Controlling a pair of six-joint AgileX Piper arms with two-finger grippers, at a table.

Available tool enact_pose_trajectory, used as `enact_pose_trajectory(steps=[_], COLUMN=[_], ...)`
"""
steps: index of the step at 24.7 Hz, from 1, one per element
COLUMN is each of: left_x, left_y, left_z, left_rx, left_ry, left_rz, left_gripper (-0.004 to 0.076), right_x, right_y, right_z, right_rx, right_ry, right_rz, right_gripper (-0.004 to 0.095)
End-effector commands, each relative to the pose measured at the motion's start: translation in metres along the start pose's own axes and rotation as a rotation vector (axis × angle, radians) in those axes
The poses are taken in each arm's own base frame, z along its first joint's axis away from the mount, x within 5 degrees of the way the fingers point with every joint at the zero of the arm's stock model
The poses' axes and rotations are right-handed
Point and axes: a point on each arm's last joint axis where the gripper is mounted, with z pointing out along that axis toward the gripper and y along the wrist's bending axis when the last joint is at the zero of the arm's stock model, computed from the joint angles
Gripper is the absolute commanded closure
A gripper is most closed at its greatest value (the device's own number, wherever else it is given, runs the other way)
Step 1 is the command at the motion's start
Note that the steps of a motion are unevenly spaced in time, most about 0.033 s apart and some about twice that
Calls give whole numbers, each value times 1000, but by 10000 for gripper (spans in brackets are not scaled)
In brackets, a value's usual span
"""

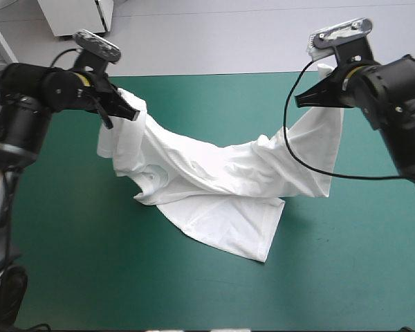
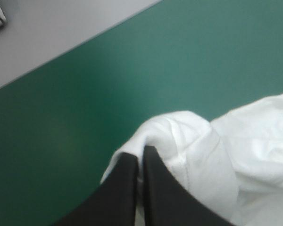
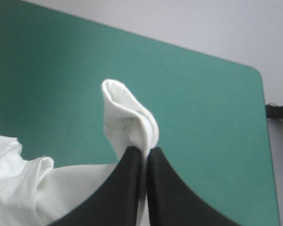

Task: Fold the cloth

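Teal-green cover [image 1: 346, 270] fills the whole table. Over it the T-shirt [image 1: 214, 176] hangs between the two arms. One corner is held high at the left gripper [image 1: 126, 109] and another is held high at the right gripper [image 1: 306, 97]. The middle sags like a hammock. The lower part lies on the cover toward the near side, with one flat panel reaching out from under the rest. In both wrist views the black fingers [image 2: 118, 193] are pressed almost together, and a small bunch of white fabric is pinched between them. On the right, a folded loop of cloth stands out ahead of the tips.

The step in hand looks like stretching and laying out the shirt before a fold. To do it well, the two arms should probably move apart at equal height until the sag is gone, but without pulling so hard that the thin pinch slips. After that they should lower the cloth evenly and let the part on the table serve as an anchor, so that no layer doubles under.

No brand, label or writing can be read on the shirt, the cover or the grippers.
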Motion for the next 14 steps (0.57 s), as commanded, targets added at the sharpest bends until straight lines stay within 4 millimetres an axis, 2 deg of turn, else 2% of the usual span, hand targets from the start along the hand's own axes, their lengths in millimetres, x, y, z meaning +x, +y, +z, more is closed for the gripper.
enact_pose_trajectory(steps=[1,5,8,11,14], left_x=[-12,-10,-6,-2,4], left_y=[7,9,12,29,43], left_z=[32,91,126,160,184], left_rx=[-67,-95,-100,-130,-145], left_ry=[-59,4,37,11,15], left_rz=[-1,-5,-4,-97,-122], left_gripper=[746,746,746,746,746], right_x=[-3,2,9,25,35], right_y=[-11,-23,-34,-51,-57], right_z=[35,91,124,168,197], right_rx=[17,-19,-23,-8,-13], right_ry=[-45,19,52,131,157], right_rz=[52,144,187,244,281], right_gripper=[925,925,925,925,925])
